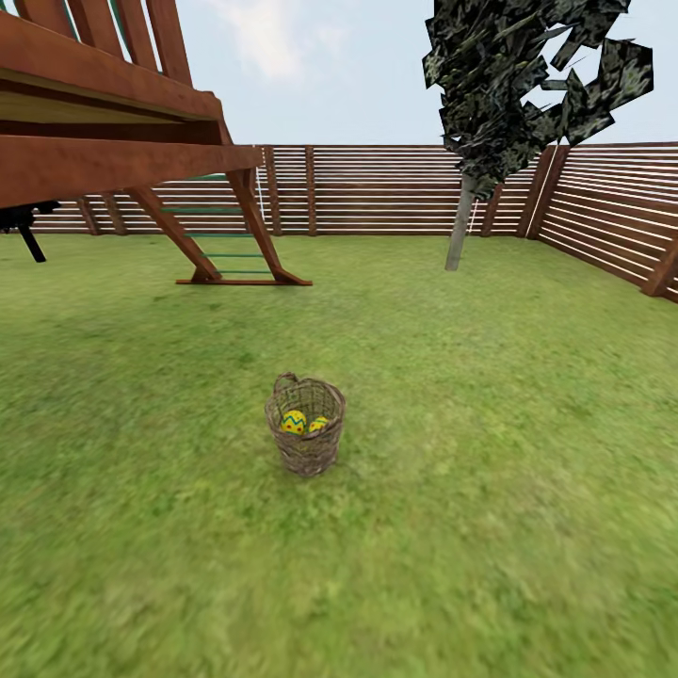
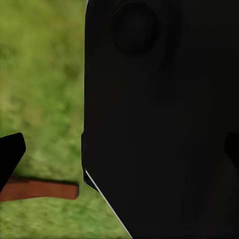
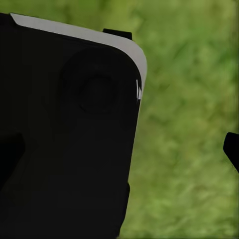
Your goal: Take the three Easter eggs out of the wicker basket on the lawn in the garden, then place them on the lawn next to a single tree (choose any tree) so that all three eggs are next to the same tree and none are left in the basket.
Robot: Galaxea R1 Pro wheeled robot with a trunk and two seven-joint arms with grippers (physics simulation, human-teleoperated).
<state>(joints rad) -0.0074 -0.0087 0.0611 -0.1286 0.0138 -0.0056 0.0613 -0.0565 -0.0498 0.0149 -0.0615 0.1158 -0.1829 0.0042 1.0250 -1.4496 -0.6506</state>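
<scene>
Basket sits upright on the lawn, middle of the head view, a short way ahead of the robot. Two eggs show inside, low against the near wall; a third can't be made out, probably hidden under the rim or behind the others. Nothing is out on the grass yet, so the task looks unstarted, and the robot seems merely parked facing the basket.

Basket is a round bucket shape, open-woven brown-grey twigs, small loop handle at the far-left rim. The weave is gappy, so the eggs show partly through it. The eggs are smooth, yellow, with blue zigzag bands and red marks. The deep, narrow mouth likely means reaching in from above.

The tree stands well apart, far right near the fence: straight pale trunk, flat dark mottled leaf clumps. It is the obvious drop spot.

The fence is brown horizontal slats and closes the yard. A wooden play frame with slanted legs and green rungs stands at far left, well clear of the basket.

Both wrist views are mostly blocked by a dark, smooth robot body panel, with blurred grass beyond. The arms look tucked in, probably for driving. A dark tip of the left gripper shows at one edge, and one of the right gripper likewise. Cannot tell whether either pair of jaws is released or clenched.
</scene>
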